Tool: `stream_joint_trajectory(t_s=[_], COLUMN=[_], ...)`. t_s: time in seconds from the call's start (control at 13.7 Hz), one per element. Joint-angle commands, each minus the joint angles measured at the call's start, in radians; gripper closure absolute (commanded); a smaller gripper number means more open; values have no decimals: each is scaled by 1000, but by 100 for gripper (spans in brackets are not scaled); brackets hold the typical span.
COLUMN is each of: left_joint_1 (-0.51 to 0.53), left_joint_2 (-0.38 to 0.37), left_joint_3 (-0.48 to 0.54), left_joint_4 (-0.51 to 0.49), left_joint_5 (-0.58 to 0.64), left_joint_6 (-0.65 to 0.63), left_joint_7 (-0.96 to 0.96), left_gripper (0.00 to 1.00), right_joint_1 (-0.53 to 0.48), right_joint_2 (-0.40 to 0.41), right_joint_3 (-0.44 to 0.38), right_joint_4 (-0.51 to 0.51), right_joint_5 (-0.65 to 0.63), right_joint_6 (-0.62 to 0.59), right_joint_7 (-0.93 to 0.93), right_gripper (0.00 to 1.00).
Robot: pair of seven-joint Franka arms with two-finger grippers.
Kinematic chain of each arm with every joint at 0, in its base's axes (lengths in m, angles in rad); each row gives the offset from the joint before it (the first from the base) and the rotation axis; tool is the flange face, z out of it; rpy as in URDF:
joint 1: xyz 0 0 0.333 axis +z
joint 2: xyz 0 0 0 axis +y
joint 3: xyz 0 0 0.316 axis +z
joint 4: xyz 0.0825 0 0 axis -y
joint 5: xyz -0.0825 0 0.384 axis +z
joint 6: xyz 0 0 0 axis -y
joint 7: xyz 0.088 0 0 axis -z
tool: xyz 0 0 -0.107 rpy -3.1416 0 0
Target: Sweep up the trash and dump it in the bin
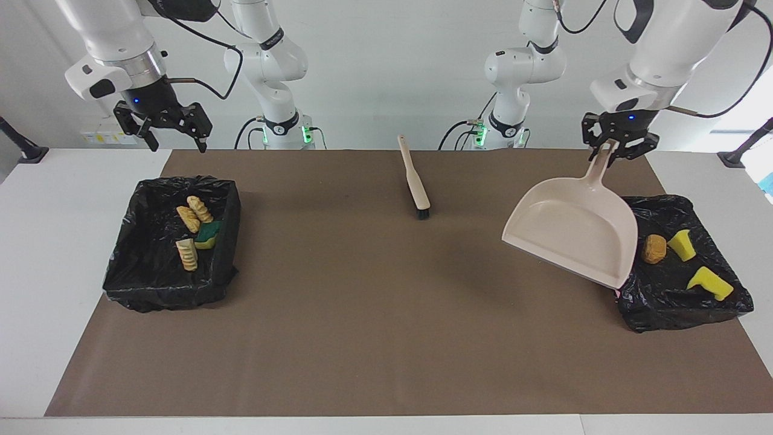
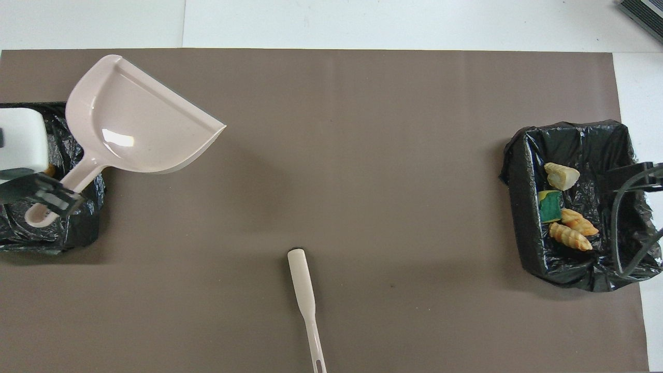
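My left gripper point(image 1: 617, 148) is shut on the handle of the beige dustpan point(image 1: 570, 238), which hangs tilted in the air over the mat beside the black-lined bin point(image 1: 682, 302) at the left arm's end. The pan point(image 2: 134, 124) looks empty. That bin holds a brown nugget point(image 1: 653, 249) and two yellow foam pieces point(image 1: 682, 244). The bin point(image 1: 157, 284) at the right arm's end holds three pastries point(image 1: 188, 219) and a green-and-yellow sponge point(image 1: 208, 234). My right gripper point(image 1: 175, 136) is open and empty, raised above the table edge by that bin.
The beige hand brush point(image 1: 415, 181) lies on the brown mat near the robots, midway between the bins, bristles pointing away from them; it also shows in the overhead view point(image 2: 305, 295). The brown mat point(image 1: 374, 314) covers most of the table.
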Motion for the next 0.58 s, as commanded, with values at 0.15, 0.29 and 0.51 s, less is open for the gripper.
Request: stream_joint_trajectory(t_s=[0.15,0.29,0.51], left_joint_1=[-177,-245,-337], left_joint_2=[-24,13,109], left_joint_3=[21,21,21], left_joint_4=[-189,-212,-212], left_joint_5=[-89,-107,-109], left_joint_6=[241,330,462], left_joint_7=[-304,-413,-625], left_gripper=[100,100,100], right_joint_1=[1,1,-1], right_joint_2=[-20,-18,-20], right_joint_3=[8,10,10], right_joint_4=[-20,-20,-20], right_joint_5=[18,17,18], right_joint_6=[1,1,-7], right_joint_7=[15,15,15], right_gripper=[0,0,0])
